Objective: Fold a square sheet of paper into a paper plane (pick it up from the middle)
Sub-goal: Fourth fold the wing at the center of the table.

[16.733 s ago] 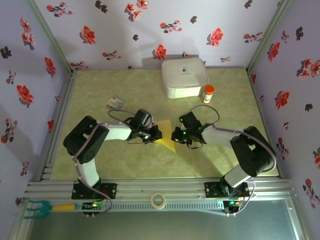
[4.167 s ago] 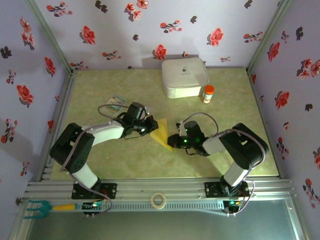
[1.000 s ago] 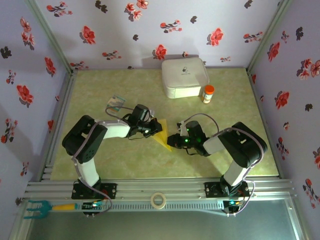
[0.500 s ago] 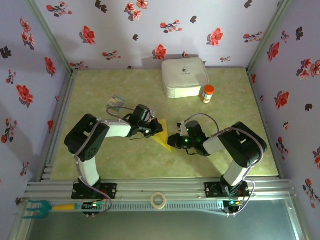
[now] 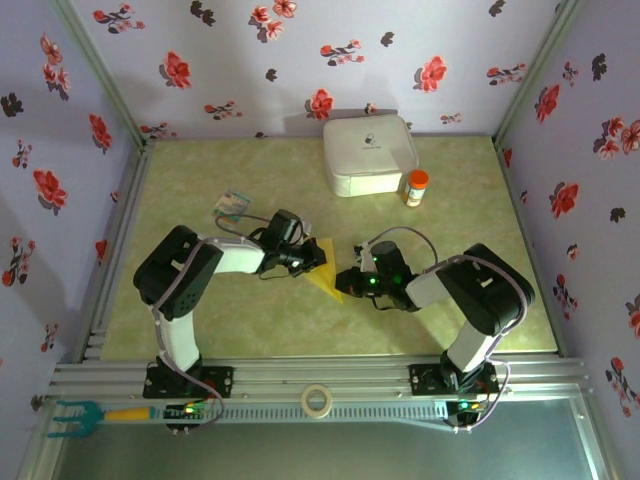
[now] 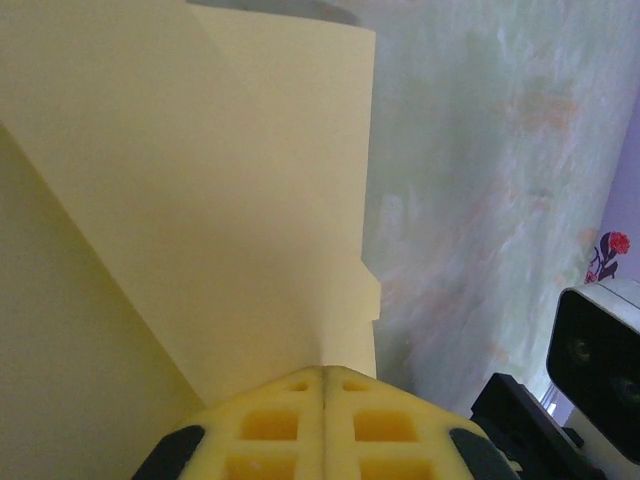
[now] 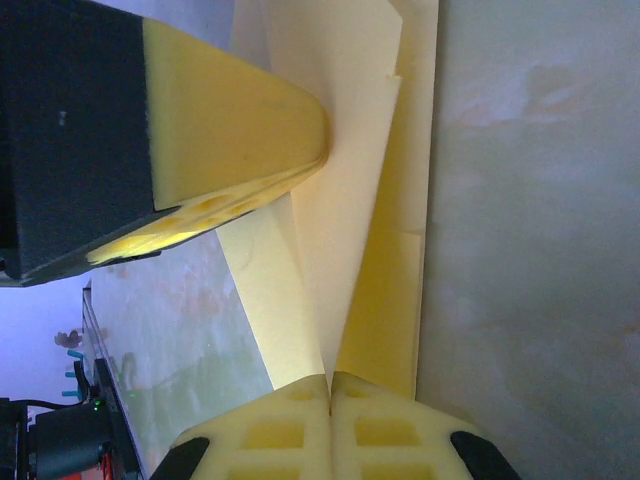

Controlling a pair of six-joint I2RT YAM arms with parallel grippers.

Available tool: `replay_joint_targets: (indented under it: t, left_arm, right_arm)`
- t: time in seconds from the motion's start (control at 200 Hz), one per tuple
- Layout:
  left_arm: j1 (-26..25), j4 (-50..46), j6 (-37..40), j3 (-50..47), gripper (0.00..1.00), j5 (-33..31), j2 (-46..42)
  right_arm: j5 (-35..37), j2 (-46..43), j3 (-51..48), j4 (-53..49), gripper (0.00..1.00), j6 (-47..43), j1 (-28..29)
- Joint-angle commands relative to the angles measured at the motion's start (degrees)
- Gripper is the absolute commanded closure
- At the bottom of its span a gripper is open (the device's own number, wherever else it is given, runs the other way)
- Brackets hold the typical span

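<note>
1. Compared with the oldest top view, both arms sit closer together over the middle of the table. The sheet of paper [image 5: 327, 274] between them now shows as a narrower, folded yellow wedge. Over the last second hardly anything shifts.
2. The left gripper [image 5: 317, 256] is pinched tight on one edge of the sheet. In its wrist view the pads meet with folded layers spreading away from them.
3. The right gripper [image 5: 344, 279] is clamped on the opposite edge. Its wrist view shows several layers fanning out from the closed pads, and one of the left gripper's fingers [image 7: 240, 130] presses the paper further along.
4. Done so far: the sheet is no longer a flat square, since diagonal creases and overlapping flaps are visible.
5. Still left, as a judgement: no narrow dart with a centre ridge has formed, so the closing folds and wings remain. The task looks about midway.
6. The white box [image 5: 368, 155], the orange-capped bottle [image 5: 417, 187] and the small card [image 5: 234, 205] stand well apart from the work.
</note>
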Motion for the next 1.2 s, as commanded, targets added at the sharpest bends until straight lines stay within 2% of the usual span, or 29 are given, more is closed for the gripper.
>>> replay_joint_targets:
  t: [0.0,0.655,1.195]
  left_arm:
    - [-0.5,-0.3,0.7,1.5,1.0,0.9,1.1]
    - [-0.5,-2.2,0.9,1.0,1.0,0.2,3.0]
    - [-0.5,-1.6,1.0,0.2,1.0,0.2,3.4]
  right_arm:
    - [2.2,1.6,-0.1,-5.7,0.93,-0.4,0.5]
    - [2.4,0.9,0.4,-7.4,0.92,-0.5,0.5]
    - [0.7,-3.7,0.2,-9.7,0.86,1.1,0.9]
